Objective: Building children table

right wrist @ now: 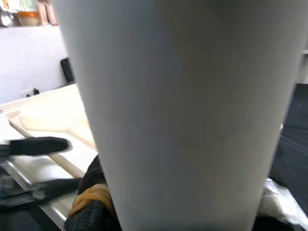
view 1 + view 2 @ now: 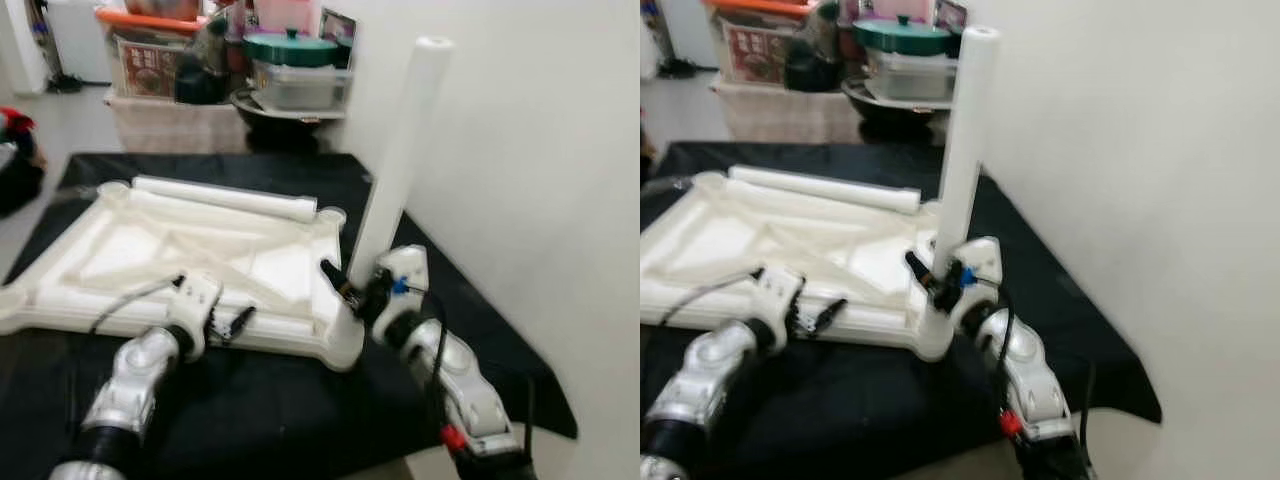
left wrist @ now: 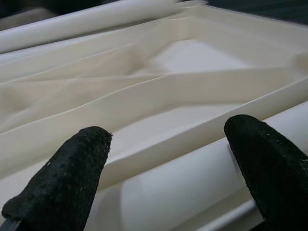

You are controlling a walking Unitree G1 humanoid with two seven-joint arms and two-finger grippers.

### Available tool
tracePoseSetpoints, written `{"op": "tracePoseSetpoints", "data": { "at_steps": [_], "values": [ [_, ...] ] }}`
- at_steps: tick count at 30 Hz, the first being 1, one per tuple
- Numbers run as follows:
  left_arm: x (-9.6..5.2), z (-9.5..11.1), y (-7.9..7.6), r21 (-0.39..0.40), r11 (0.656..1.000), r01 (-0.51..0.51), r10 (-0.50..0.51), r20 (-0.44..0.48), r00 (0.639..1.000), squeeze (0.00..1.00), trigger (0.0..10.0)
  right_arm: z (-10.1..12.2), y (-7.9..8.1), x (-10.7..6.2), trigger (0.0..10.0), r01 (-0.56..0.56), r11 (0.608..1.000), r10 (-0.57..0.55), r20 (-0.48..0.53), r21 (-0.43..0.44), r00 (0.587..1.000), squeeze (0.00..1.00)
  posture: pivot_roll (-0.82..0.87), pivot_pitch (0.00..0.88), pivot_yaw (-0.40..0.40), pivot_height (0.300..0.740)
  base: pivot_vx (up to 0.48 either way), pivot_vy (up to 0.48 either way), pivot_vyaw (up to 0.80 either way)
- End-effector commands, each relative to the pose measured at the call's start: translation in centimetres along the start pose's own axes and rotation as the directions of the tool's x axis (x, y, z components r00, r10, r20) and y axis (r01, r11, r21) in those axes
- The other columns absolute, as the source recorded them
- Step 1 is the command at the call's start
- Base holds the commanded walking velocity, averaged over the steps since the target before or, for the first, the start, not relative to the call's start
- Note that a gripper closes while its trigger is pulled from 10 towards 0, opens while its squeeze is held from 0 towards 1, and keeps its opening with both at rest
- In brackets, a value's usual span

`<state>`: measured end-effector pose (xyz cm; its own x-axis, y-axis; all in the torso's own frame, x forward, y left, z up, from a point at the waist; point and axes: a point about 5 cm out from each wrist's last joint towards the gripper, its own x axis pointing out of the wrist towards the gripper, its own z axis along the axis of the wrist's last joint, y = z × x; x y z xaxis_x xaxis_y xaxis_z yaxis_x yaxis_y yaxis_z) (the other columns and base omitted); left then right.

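Note:
A white children's table top [image 2: 130, 250] lies upside down on a black cloth [image 2: 280, 420]. One white leg [image 2: 400, 150] stands upright, slightly tilted, in the near right corner socket [image 2: 345, 340]. My right gripper [image 2: 355, 285] is shut on this leg just above the socket; the leg [image 1: 183, 110] looms close in the right wrist view. A second leg [image 2: 225, 197] lies along the top's far edge. My left gripper [image 2: 235, 325] is at the near rim, open, with its fingers [image 3: 62, 173] over the rim.
A white wall [image 2: 520, 150] runs close along the right side. Behind the cloth stand boxes and pots, among them a green-lidded pot [image 2: 290, 48]. A red and black object [image 2: 15, 135] sits on the floor at far left.

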<state>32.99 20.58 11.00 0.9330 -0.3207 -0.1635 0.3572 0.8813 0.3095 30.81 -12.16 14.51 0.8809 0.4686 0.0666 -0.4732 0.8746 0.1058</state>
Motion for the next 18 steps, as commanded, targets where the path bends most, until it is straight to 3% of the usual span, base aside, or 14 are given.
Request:
{"op": "tracePoseSetpoints", "data": {
  "at_steps": [1,6,11,18],
  "values": [
    [-1.1,-2.7,0.8,0.021,1.000,-0.022,0.025,-0.157,0.987,0.00,10.0,-7.1,-0.7,-2.4,10.0,0.137,0.981,-0.084,-0.339,0.134,0.937,0.00,0.05,0.000,-0.113,0.740,0.000,0.000,0.00],
    [-1.6,-3.3,1.5,0.082,0.997,0.010,0.007,-0.207,0.978,0.00,10.0,-7.1,-0.5,-2.4,10.0,0.142,0.979,-0.084,-0.340,0.149,0.937,0.00,0.05,0.000,-0.114,0.740,0.000,0.000,0.00],
    [-2.8,-3.9,2.4,0.069,0.988,0.139,-0.117,-0.258,0.959,0.00,10.0,-7.2,-0.4,-2.1,10.0,0.134,0.979,-0.074,-0.341,0.154,0.937,0.00,0.06,0.000,-0.115,0.740,0.000,0.000,0.00],
    [-3.4,-5.1,3.3,0.064,0.986,0.153,-0.123,-0.336,0.934,0.00,10.0,-7.2,-0.2,-2.1,10.0,0.130,0.979,-0.069,-0.341,0.158,0.938,0.00,0.06,0.000,-0.109,0.740,0.000,0.000,0.00]
  ]
}}
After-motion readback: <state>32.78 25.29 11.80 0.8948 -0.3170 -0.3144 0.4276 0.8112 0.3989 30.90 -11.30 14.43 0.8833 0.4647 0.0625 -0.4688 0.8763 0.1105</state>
